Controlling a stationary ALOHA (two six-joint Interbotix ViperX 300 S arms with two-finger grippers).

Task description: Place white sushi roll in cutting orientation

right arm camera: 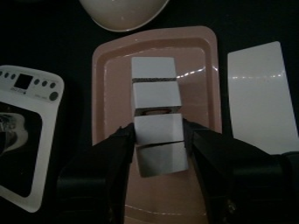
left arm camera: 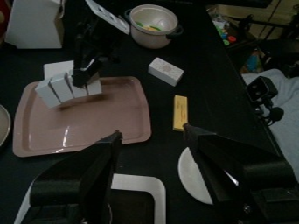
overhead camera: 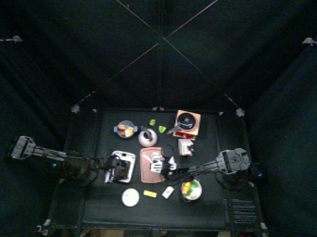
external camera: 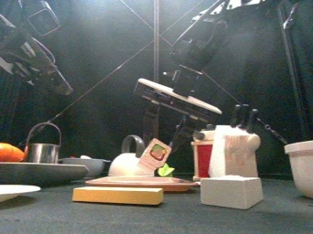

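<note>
Four white sushi roll (right arm camera: 160,112) pieces (perhaps), one pink board (right arm camera: 107,105), two grippers (right arm camera: 158,140).

From high above, the things on the worktop (overhead camera: 87,199) are too small to name with any surety. In the right wrist view the right pincer (right arm camera: 163,144) covers both flanks of the nearest block of the white sushi roll (right arm camera: 160,131), and the white kettle (right arm camera: 125,10) is cut off by the edge. At table height the orange (external camera: 10,152) and a white plate (external camera: 15,193) run off the side. The left pincer (left arm camera: 152,150) hides part of the pink board's (left arm camera: 111,109) near rim.
</note>
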